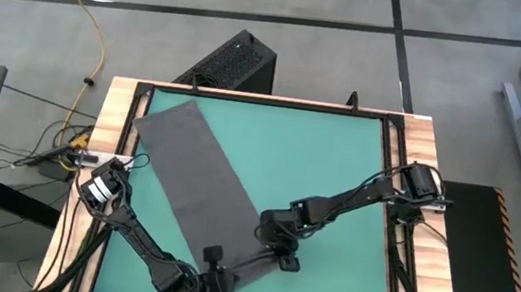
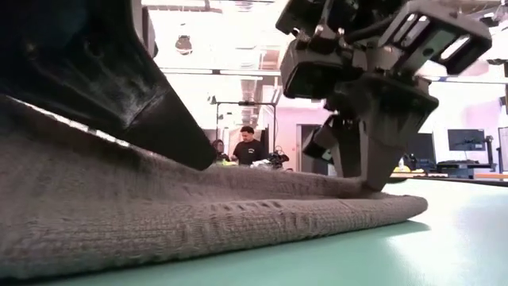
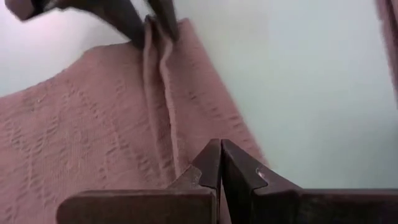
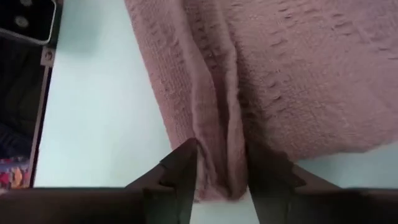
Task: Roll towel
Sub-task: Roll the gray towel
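Grey towel (image 1: 197, 180) runs far-left to near-right; right pincer (image 1: 287, 263) straddles its near fold, parted; left pincer (image 1: 214, 257) beside, shut, empty.

The towel (image 1: 198, 177) lies diagonally on the mat (image 1: 329, 165), which covers the bench (image 1: 426, 148). The left gripper (image 1: 212, 258) rests on the towel's near end; the right gripper (image 1: 286, 261) straddles a fold at its near right edge.
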Controlling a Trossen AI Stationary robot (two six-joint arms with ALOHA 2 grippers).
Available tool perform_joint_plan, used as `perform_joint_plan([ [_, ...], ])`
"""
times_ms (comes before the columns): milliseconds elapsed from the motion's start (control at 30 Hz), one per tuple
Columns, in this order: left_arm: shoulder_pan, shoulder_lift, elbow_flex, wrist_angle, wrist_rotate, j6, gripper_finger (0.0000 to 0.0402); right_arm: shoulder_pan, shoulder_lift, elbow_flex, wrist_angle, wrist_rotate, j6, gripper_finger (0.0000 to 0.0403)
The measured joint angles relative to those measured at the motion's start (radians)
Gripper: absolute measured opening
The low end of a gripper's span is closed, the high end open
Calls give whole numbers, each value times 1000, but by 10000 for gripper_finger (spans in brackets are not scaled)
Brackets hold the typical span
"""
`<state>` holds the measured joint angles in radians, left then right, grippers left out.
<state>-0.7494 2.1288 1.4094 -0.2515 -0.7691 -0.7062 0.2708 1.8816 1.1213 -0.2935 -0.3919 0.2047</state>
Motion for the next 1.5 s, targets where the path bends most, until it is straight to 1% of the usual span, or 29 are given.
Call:
perform_joint_plan([
  [200, -3, 0, 0, -57, -6, -54, 0, 2, 0, 91, -142, -21, -56, 179],
  [467, -3, 0, 0, -108, -23, -89, 0, 2, -19, 209, -387, -29, -161, 176],
  [533, -6, 0, 0, -121, -23, -105, 0, 3, -58, 207, -392, -29, -185, 173],
  [633, -15, 0, 0, -129, -44, -124, 0, 11, -157, 174, -383, -17, -218, 169],
  [733, -25, 0, 0, -140, -59, -147, 0, 28, -273, 128, -374, 65, -241, 166],
  [800, -29, 0, 0, -153, -60, -172, 0, 43, -351, 74, -339, 126, -261, 165],
  [867, -30, 0, 0, -157, -62, -193, 0, 66, -428, -9, -256, 156, -269, 164],
  [1000, -31, 0, 0, -156, -68, -209, 0, 122, -543, -211, -50, 157, -269, 164],
  [1133, -27, 0, 0, -156, -61, -219, 0, 168, -599, -372, 114, 157, -275, 164],
  [1200, -24, 0, 0, -156, -49, -220, 0, 193, -602, -432, 201, 165, -311, 164],
  [1333, -23, 0, 0, -155, -29, -226, 0, 243, -553, -519, 432, 201, -468, 164],
  [1500, -25, 0, 0, -159, 29, -250, 0, 275, -417, -530, 609, 312, -594, 164],
])
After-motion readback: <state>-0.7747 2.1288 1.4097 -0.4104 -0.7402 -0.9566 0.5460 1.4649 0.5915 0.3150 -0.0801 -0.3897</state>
